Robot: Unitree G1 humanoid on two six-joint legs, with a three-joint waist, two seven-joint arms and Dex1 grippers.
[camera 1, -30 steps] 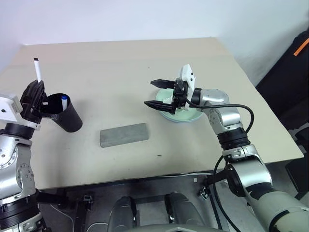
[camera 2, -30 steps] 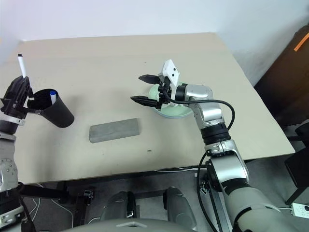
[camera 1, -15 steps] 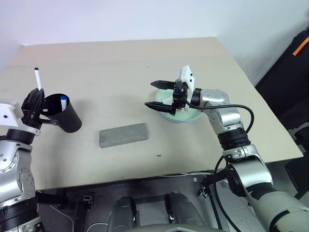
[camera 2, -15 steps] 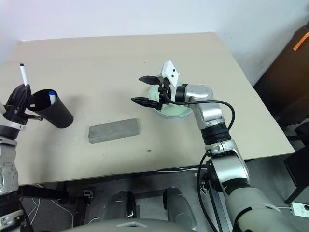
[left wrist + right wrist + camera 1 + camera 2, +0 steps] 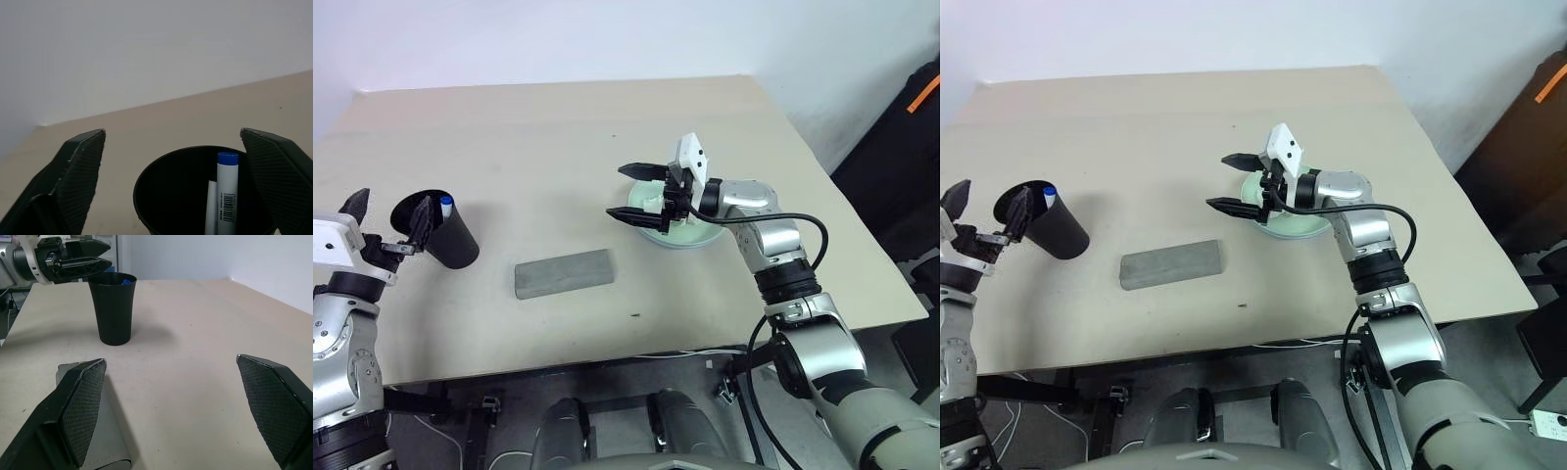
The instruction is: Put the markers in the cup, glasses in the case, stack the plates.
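Observation:
The black cup (image 5: 448, 238) stands at the table's left. Inside it are two markers: a blue-capped one (image 5: 227, 192) and a second white barrel (image 5: 211, 207) beside it. My left gripper (image 5: 387, 221) is open, its fingers spread on either side of the cup's rim with nothing between them. The grey case (image 5: 564, 273) lies closed in the middle of the table. The glasses are out of view. The plates (image 5: 693, 233) sit stacked right of centre, mint green on light blue. My right gripper (image 5: 628, 192) is open and empty, hovering at their left edge and pointing left.
The beige table (image 5: 548, 137) has bare room behind and between the cup, case and plates. A dark object with an orange stripe (image 5: 915, 127) stands beyond the table's right edge.
My left gripper has opened. The marker that stuck up from it has dropped into the cup. The hand has sunk slightly. The right arm has kept still.

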